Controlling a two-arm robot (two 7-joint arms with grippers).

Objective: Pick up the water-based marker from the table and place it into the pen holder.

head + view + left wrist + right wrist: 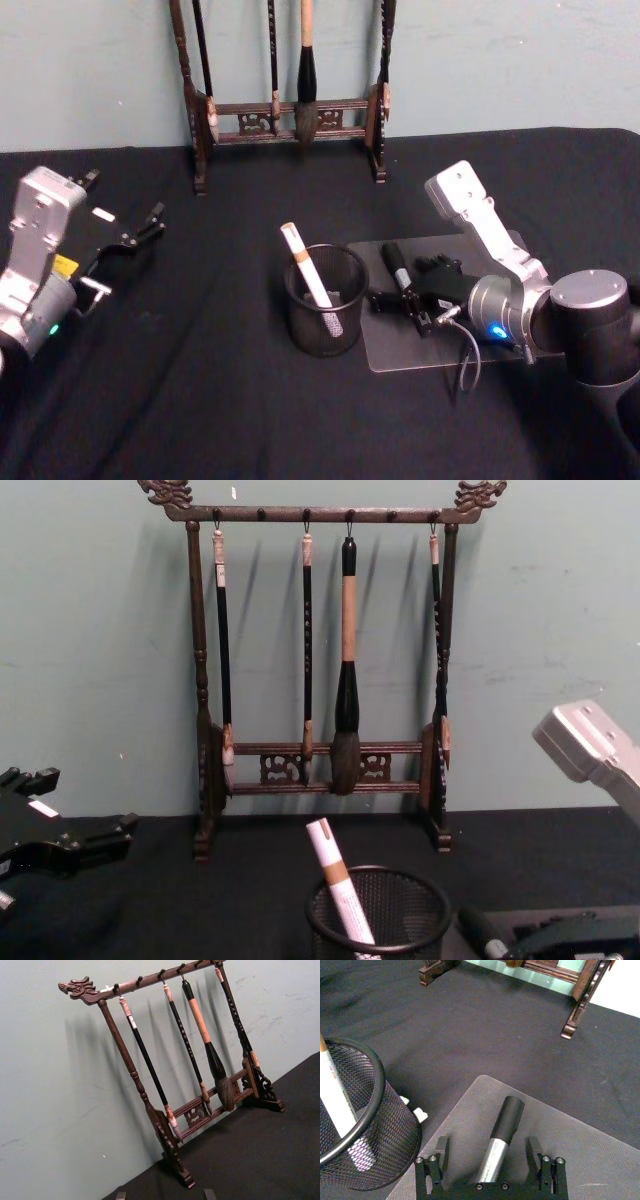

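Note:
The water-based marker (397, 265) (501, 1134), black cap and silver barrel, lies on a grey mat (415, 352) right of the pen holder (325, 318). My right gripper (403, 302) (487, 1149) is open and low over the mat. One finger stands on each side of the marker's barrel, neither pressing on it. The pen holder (355, 1110) (378, 912) is a round black mesh cup, and a white and orange pen (303, 262) (338, 875) leans inside it. My left gripper (125, 240) is open and idle at the far left of the table.
A tall dark wooden rack (290, 110) (170, 1075) hung with calligraphy brushes stands at the back against the wall. A black cloth (200, 400) covers the table. The mat's left edge (445, 1120) lies close to the holder's base.

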